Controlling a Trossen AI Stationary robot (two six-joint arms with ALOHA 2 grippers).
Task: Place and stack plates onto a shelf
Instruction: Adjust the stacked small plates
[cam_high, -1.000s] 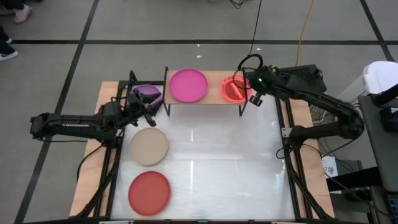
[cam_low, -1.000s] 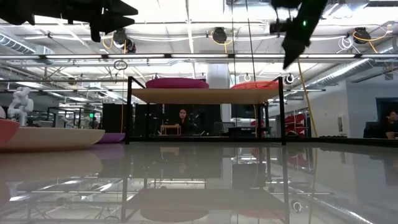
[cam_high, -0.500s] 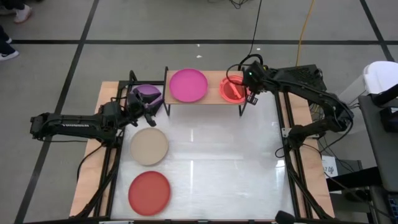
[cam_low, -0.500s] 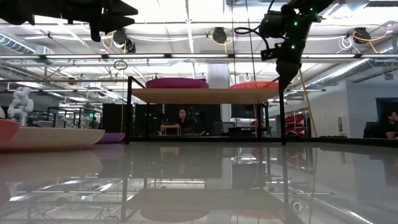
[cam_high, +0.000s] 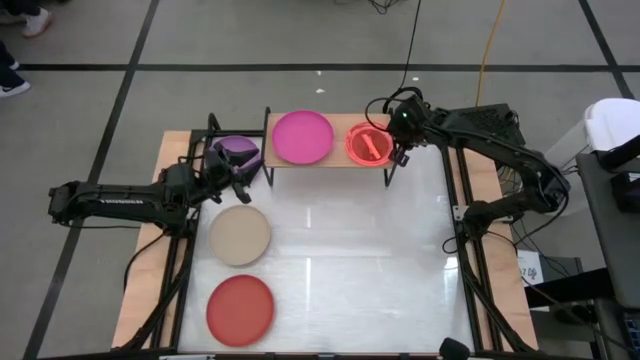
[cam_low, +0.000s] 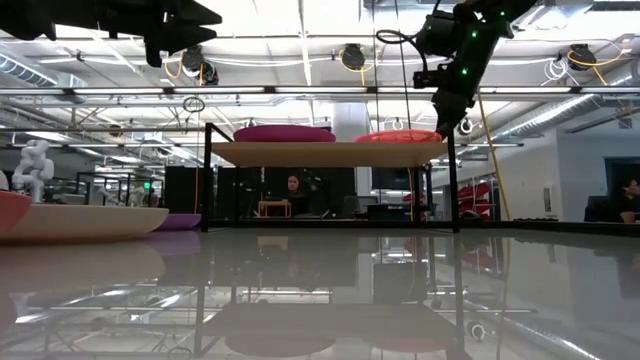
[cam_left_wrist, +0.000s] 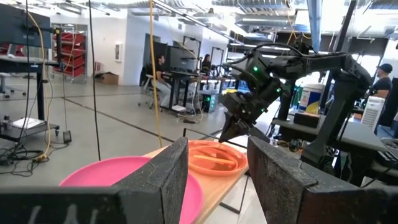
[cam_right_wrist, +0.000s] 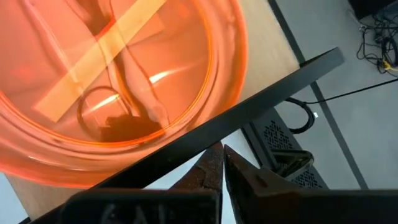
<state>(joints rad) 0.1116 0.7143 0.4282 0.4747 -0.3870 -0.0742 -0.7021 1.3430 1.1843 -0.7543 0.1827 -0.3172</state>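
Because three plates remain off the shelf (cam_high: 340, 165), the relation that governs the coming move is which gripper lies nearer each of them. The left gripper (cam_high: 238, 172) hangs at the shelf's left end with the purple plate (cam_high: 236, 152) directly beyond its fingertips, partly hidden by them. The beige plate (cam_high: 240, 235) lies on the table just behind and below this gripper, toward the table's front, and the red plate (cam_high: 240, 307) lies farther along the same line. All three are well apart from the right gripper (cam_high: 399, 150), so the left arm is judged the nearer arm for each. Round plates present no long axis, so approach direction is set by rim access alone.

The left arm is stretched nearly level across the table's left edge. Its wrist view shows the two dark fingers spread with a clear gap, gripping nothing, and past them the magenta plate (cam_left_wrist: 118, 174) and the orange plate (cam_left_wrist: 214, 157) side by side on the board.

The right gripper sits at the shelf's right end, immediately beside the orange plate's rim and above the black frame rail. Its wrist view shows the fingertips pressed together with nothing between them; the plate lies flat on the wood, apart from the tips. The right arm reaches in from the table's right side, elbow raised.
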